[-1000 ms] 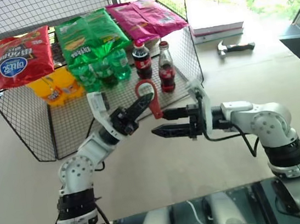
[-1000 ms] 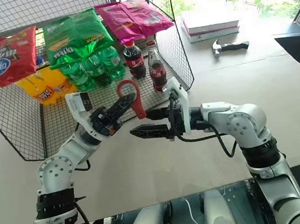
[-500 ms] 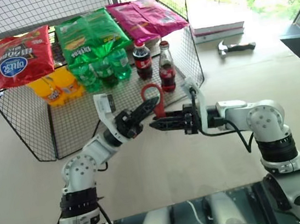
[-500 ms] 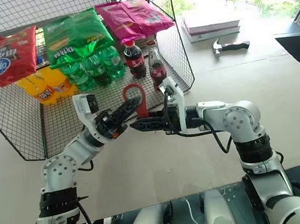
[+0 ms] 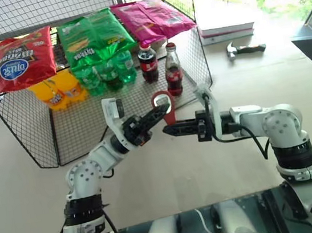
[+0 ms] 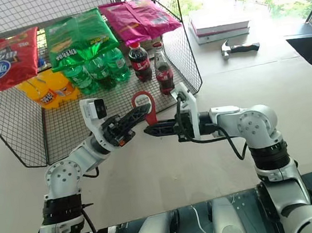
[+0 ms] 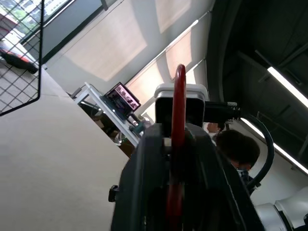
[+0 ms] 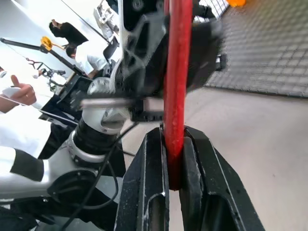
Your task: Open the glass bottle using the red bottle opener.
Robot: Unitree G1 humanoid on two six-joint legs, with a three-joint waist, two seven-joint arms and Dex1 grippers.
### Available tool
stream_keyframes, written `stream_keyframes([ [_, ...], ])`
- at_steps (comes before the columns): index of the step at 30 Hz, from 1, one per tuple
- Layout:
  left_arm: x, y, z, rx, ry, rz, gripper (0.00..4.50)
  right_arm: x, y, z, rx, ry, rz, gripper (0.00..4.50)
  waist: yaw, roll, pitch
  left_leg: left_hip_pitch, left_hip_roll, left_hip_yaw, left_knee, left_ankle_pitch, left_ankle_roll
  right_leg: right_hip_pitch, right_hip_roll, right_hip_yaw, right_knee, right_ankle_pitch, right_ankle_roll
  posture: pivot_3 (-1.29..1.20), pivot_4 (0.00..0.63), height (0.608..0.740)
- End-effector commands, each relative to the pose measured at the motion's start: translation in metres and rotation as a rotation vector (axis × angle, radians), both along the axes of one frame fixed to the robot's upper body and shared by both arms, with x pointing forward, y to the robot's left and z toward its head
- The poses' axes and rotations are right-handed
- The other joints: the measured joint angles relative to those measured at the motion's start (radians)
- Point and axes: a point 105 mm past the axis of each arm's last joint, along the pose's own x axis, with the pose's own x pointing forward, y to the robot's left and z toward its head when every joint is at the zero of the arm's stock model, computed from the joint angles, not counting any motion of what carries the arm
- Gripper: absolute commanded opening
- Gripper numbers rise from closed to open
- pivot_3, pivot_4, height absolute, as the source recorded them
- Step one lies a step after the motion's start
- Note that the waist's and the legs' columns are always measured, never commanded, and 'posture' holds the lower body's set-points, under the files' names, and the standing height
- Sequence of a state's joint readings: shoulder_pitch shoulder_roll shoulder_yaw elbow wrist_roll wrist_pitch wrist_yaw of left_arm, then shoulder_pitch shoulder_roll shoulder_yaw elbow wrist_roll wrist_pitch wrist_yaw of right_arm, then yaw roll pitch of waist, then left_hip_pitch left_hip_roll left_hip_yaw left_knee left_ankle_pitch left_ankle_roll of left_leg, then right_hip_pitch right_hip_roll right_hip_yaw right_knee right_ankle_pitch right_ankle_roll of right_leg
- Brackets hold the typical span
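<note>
The red bottle opener point(image 5: 164, 105) is a flat red loop with a ring-shaped head standing upward, held in the air above the desk point(image 5: 169, 172) in front of the wire basket point(image 5: 43, 137). The glass bottle point(image 5: 173, 70), slim, with dark cola and a red label band, stands upright in the basket beside a plastic cola bottle point(image 5: 148, 63). My right tool point(image 5: 169, 130) reaches level from the right, its fingers clamped on the opener's lower end. My left tool point(image 5: 158, 112) angles up from the left with the opener between its fingers; I cannot tell whether they grip it.
</note>
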State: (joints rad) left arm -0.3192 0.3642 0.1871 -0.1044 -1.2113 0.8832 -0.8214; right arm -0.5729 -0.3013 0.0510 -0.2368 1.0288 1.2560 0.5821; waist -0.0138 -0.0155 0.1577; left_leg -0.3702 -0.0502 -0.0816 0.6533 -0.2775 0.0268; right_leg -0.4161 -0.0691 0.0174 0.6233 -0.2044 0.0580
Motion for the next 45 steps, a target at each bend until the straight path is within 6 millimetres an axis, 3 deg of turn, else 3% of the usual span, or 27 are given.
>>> stream_keyframes([
  [1,-0.001,0.003,0.009,-0.002,-0.039,0.007,2.51,-0.006,-0.010,0.009,0.025,-0.045,0.000,0.00,0.000,0.000,0.000,0.000,0.000,0.000,0.000,0.000,0.000,0.000,0.000,0.000,0.000,0.000,0.000,0.00,0.150,0.740],
  [5,0.004,0.009,0.014,-0.015,-0.051,0.040,4.45,-0.001,-0.022,0.004,0.005,-0.056,-0.069,0.00,0.000,0.000,0.000,0.000,0.000,0.000,0.000,0.000,0.000,0.000,0.000,0.000,0.000,0.000,0.000,0.00,0.150,0.740],
  [9,0.016,0.012,0.017,0.046,-0.125,0.150,4.48,0.025,-0.041,0.003,0.009,-0.109,-0.283,0.00,0.001,0.000,0.000,0.000,0.000,0.000,0.000,0.000,0.000,0.000,0.000,0.000,0.000,0.000,0.000,0.00,0.150,0.740],
  [13,0.035,0.006,0.007,0.241,-0.273,0.301,4.48,0.052,-0.060,0.007,0.007,-0.206,-0.497,0.00,0.002,0.000,0.000,0.000,0.000,0.001,0.000,0.000,0.000,0.000,0.000,0.000,0.000,0.000,0.000,0.00,0.150,0.740],
  [15,0.058,0.002,0.003,0.375,-0.398,0.439,4.48,0.074,-0.075,0.019,-0.039,-0.384,-0.690,0.00,0.006,0.000,0.000,0.000,-0.001,0.001,0.000,0.000,0.000,0.000,0.000,0.000,0.000,0.000,0.000,0.00,0.150,0.740],
  [18,0.081,-0.005,-0.003,0.503,-0.530,0.565,4.48,0.086,-0.082,0.040,-0.044,-0.581,-0.851,0.00,0.015,0.000,0.000,-0.001,-0.002,0.001,0.000,0.000,-0.001,-0.001,-0.001,0.000,-0.001,0.000,0.000,0.00,0.150,0.740],
  [22,0.107,-0.009,0.000,0.542,-0.606,0.684,4.48,0.084,-0.076,0.052,-0.067,-0.764,-0.892,0.00,0.013,0.000,0.000,-0.005,-0.002,0.002,0.000,0.001,-0.001,-0.006,0.000,0.001,-0.001,0.000,0.000,0.00,0.150,0.740],
  [25,0.123,-0.015,0.002,0.576,-0.650,0.741,4.48,0.081,-0.069,0.053,-0.052,-0.792,-0.905,0.00,0.008,-0.001,0.000,-0.015,-0.002,0.002,0.001,0.001,-0.001,-0.016,-0.001,0.001,0.001,0.000,0.000,0.00,0.150,0.740],
  [29,0.137,-0.029,0.004,0.610,-0.683,0.741,4.48,0.078,-0.062,0.059,-0.018,-0.819,-0.937,0.00,0.004,-0.001,0.000,-0.016,-0.002,0.001,0.001,0.001,-0.001,-0.017,-0.001,0.001,0.000,0.000,0.000,0.00,0.150,0.740],
  [36,0.154,-0.043,0.008,0.647,-0.673,0.762,4.48,0.069,-0.055,0.064,-0.026,-0.902,-0.944,0.00,0.002,-0.001,0.000,-0.016,-0.006,0.001,0.002,0.001,-0.001,-0.017,-0.001,0.000,0.002,0.000,0.001,0.00,0.150,0.740],
  [45,0.166,-0.057,0.013,0.676,-0.622,0.801,4.48,0.061,-0.048,0.057,-0.078,-0.961,-0.924,0.00,-0.001,-0.001,0.000,-0.016,-0.006,0.001,0.003,0.001,-0.001,-0.017,-0.001,0.000,0.003,0.000,0.001,0.00,0.150,0.740],
])
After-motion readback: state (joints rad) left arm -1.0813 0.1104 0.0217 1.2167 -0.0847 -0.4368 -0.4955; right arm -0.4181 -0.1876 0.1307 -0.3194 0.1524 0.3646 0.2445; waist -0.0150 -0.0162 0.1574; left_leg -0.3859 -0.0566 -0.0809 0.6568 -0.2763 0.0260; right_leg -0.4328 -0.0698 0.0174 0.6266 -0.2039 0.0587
